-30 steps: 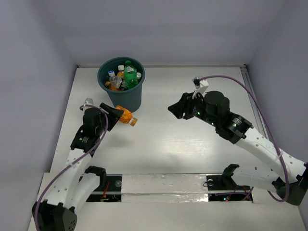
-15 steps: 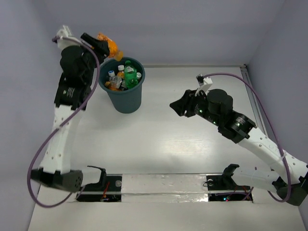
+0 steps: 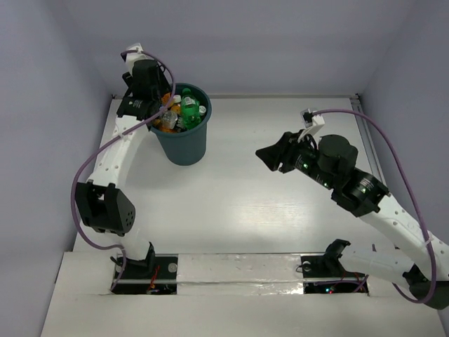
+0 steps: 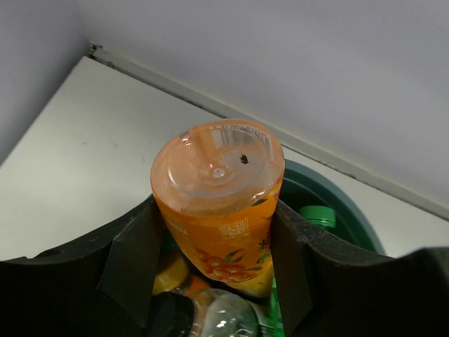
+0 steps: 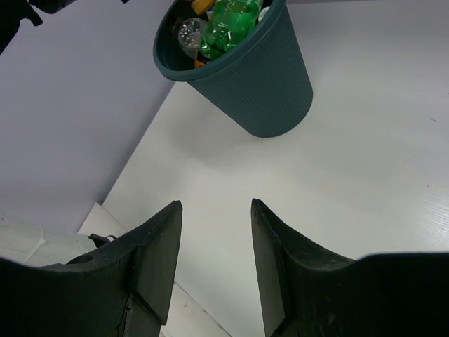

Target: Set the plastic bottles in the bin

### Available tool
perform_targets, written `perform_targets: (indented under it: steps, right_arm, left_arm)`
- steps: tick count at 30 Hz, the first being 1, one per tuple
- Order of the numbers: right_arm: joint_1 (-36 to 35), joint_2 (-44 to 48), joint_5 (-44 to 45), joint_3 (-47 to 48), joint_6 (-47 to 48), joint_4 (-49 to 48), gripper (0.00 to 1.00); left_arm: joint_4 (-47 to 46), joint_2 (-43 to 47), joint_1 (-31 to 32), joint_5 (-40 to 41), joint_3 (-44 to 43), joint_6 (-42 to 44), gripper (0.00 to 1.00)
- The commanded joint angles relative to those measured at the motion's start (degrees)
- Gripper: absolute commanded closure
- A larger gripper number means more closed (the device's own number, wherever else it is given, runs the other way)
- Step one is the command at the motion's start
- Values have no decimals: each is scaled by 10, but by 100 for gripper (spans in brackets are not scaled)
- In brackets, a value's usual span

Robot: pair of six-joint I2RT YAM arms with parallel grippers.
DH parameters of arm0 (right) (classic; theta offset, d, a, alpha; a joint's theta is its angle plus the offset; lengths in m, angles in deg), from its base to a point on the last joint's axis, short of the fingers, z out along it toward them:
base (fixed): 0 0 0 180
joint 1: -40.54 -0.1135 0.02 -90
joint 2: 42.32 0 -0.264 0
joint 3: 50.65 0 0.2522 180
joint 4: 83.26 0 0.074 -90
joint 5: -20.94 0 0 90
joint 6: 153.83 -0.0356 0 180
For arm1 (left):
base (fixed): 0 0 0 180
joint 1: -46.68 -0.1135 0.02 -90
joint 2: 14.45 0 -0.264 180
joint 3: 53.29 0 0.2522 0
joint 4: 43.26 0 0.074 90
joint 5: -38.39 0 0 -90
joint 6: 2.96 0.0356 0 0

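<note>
An orange bottle (image 4: 219, 186) is pinched between the two fingers of the left gripper (image 3: 165, 105). Its base is turned up toward the wrist camera and its cap end points down. It hangs over the left side of the bin (image 3: 185, 144), inside the line of the rim. Whether its lower end touches what lies beneath cannot be told.

The bin stands upright on the counter (image 3: 238, 203) at the far left, near the back wall (image 3: 280, 42). It is filled almost to the rim with other bottles (image 3: 184, 112): a green bottle (image 5: 228, 24), orange ones and clear ones with white caps.

The right gripper (image 5: 213, 207) hovers over the middle right of the counter, well apart from the bin and pointing toward it. Its fingers are spread with nothing between them.
</note>
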Motion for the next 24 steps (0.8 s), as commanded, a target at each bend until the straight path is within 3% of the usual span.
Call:
perform_targets:
  steps: [1,7,10,12,15,18,24]
  right_arm:
    - [-2,-4,8,9,11,-4,50]
    - [-2,-32,6,36,30,-1,50]
    - [-2,-39,4,42,32,-5,50]
    - [-2,-41,2,42,30,-8,50]
    - [-2,-42,1,42,24,-12,50]
    - [-2,-43,1,46,16,-13,49]
    - [-2,-35,17,76,18,7,23]
  left_arm:
    - [-63,48,-4,37,39,60,57]
    - [-60,64,1,10,90,72,49]
    - [-53,88,12,2,107,62,33]
    - [-47,94,12,-5,112,56,13]
    - [-37,124,19,-20,107,52,1]
    - [-11,137,19,-35,72,41,1]
    - [49,173,19,-80,-27,10,1]
